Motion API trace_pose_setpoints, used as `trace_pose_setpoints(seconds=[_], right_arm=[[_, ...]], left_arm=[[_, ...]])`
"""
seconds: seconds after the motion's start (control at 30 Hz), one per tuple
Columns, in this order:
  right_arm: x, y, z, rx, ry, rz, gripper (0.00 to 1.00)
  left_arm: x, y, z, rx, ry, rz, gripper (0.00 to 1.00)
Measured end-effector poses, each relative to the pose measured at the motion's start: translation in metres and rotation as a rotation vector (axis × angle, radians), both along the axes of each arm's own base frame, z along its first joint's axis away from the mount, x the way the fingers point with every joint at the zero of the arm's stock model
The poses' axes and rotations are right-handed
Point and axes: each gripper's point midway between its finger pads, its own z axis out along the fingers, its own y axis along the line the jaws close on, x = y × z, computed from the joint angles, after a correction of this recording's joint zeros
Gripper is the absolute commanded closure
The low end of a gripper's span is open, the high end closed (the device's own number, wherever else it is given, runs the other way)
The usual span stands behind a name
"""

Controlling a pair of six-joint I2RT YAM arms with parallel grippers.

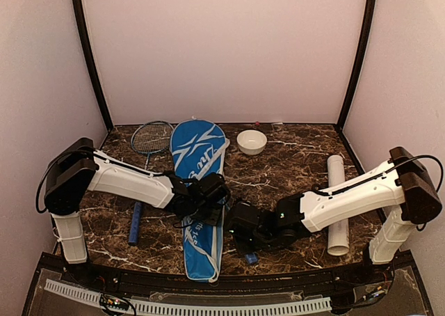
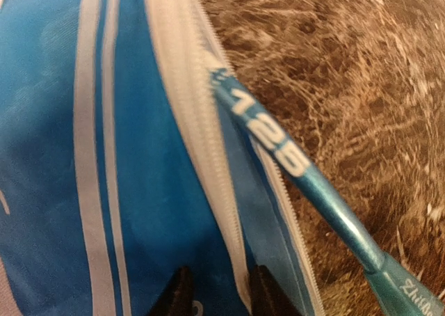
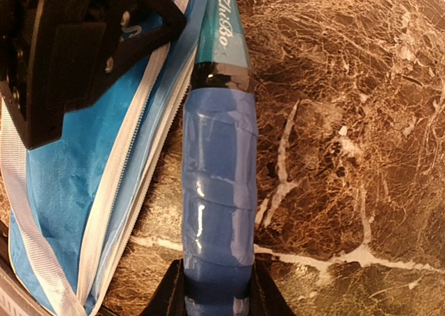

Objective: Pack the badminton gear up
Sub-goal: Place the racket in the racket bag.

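The blue racket cover (image 1: 198, 164) lies lengthwise mid-table, its white zip edge (image 2: 201, 121) parted. My left gripper (image 1: 213, 191) hovers low over that edge, jaws part open, one black finger (image 2: 178, 296) on the blue cloth and the other beside the white trim. A blue racket shaft (image 2: 292, 164) runs in under the zip. My right gripper (image 1: 243, 238) is shut on that racket's blue handle (image 3: 217, 191), which is held just above the marble beside the cover. A second racket (image 1: 151, 138) rests at the left, its handle (image 1: 135, 223) pointing toward me. A long white tube (image 1: 338, 204) lies at the right.
A small white bowl (image 1: 251, 141) stands at the back, right of the cover's top. The left arm's black wrist (image 3: 76, 48) sits close above the cover, just left of the held handle. Walls close the table on three sides.
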Motion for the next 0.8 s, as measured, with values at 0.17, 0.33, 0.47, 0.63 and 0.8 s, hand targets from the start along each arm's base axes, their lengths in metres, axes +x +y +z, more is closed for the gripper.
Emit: trace_pose_setpoints(seconds=[0.17,0.33,0.47,0.63,0.8], right_arm=[[0.002,0.003,-0.001,0.007,-0.009,0.002,1.0],[0.004,0.012,-0.01,-0.005,-0.008,0.002,1.0],[0.003,0.017,-0.011,0.014,0.001,0.007,0.95],[0.0,0.024,-0.01,0.047,0.022,0.017,0.78],[-0.001,0.03,-0.013,0.092,0.051,0.027,0.66]], left_arm=[[0.0,-0.001,-0.001,-0.021,0.002,0.024,0.96],[-0.001,0.002,0.001,-0.05,-0.006,0.032,1.0],[-0.008,0.012,0.004,-0.068,-0.003,0.023,1.0],[-0.015,0.013,0.02,-0.126,-0.012,-0.006,1.0],[-0.014,0.009,0.025,-0.154,-0.015,-0.012,1.0]])
